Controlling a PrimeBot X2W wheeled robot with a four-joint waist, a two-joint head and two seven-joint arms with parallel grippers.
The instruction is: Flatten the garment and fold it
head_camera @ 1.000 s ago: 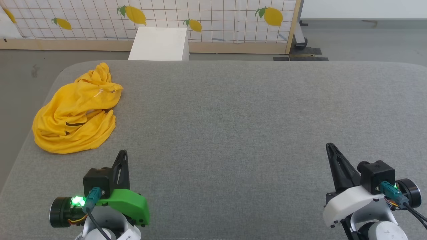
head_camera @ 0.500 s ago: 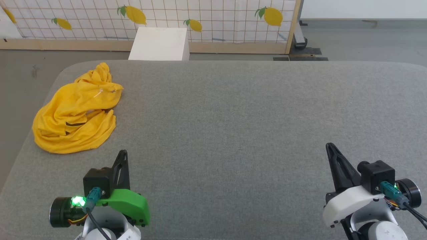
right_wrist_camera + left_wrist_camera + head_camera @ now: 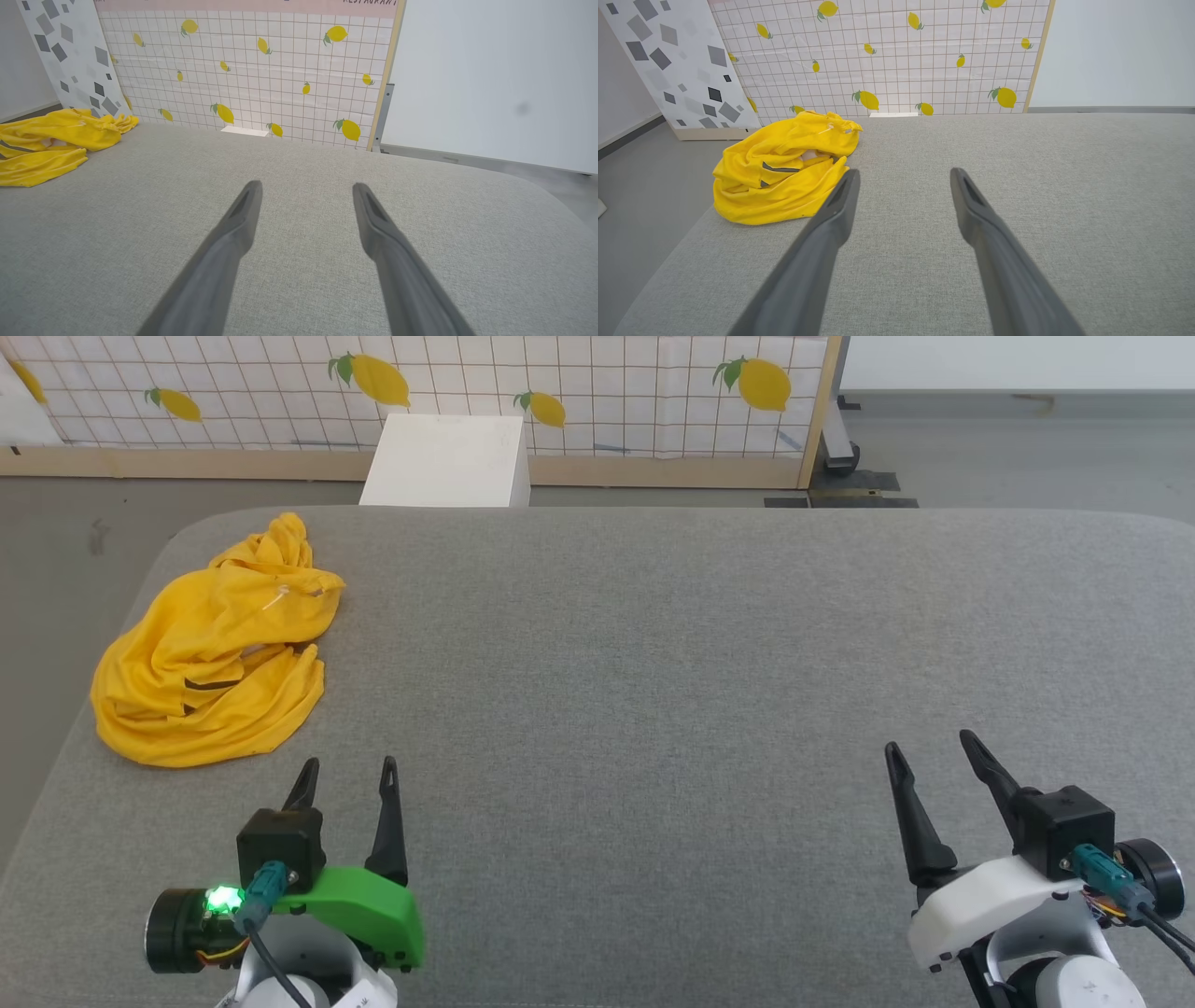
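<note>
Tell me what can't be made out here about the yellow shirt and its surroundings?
- Yellow T-shirt: crumpled in head and left wrist views; its own folds hide the print.
- Right wrist view: left edge cuts the shirt off.
- White box, head view: base hidden behind the grey table.

Bright yellow, few thin dark stripes: garment (image 3: 210, 653), upper left. Mid-grey woven: table top (image 3: 653, 663). White grid w/ yellow lemons, green leaves: backdrop (image 3: 607, 383), top. Plain white: box (image 3: 446, 457), top centre. Green-shelled, black-fingered: left gripper (image 3: 349, 763). White-shelled, black-fingered: right gripper (image 3: 929, 743). White w/ grey/black diamonds: panel (image 3: 668, 70), left wrist view upper left.
</note>
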